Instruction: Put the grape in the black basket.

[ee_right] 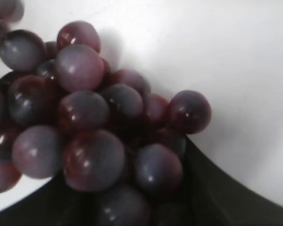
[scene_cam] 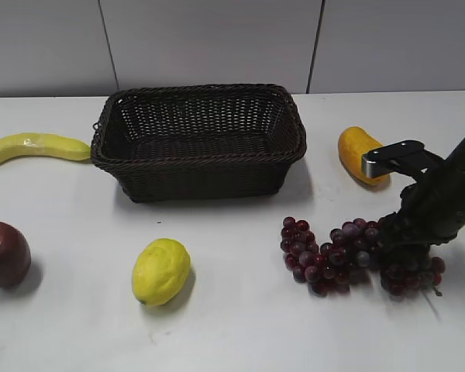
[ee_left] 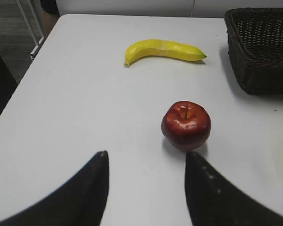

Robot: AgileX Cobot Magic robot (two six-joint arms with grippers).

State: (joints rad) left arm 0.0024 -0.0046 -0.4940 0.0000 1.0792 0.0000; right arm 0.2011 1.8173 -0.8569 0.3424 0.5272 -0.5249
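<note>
The grape [scene_cam: 349,256] lies on the white tabletop [scene_cam: 240,325] as a long bunch, its long axis running roughly 9 to 3 o'clock across the exterior view, with the thin brown stem poking out at the 3 o'clock end. From the black basket [scene_cam: 199,139] it sits at about 5 o'clock, apart from the wicker wall and not yet inside.

The right claw [scene_cam: 407,252] is down on the 3 o'clock end of the bunch. In the right wrist view the grape [ee_right: 89,136] fills the frame, the berries crowded against the dark fingers [ee_right: 226,193] at the bottom edge, so the claw looks set around that end. It has not yet pressed shut on the fruit but is still closing on it; the tips are hidden by the berries.

The left claw [ee_left: 146,188] hangs spread and empty, well apart from the bunch, with the dark red apple [ee_left: 186,125] just ahead of it at 12 o'clock and the banana [ee_left: 162,51] farther off. The right arm is plainly the nearer one.

For the coming move, the basket lies toward 10 o'clock from the right claw, so the carry would go up and across over the braided rim. Held at one end, the bunch will likely dangle and must clear that rim
</note>
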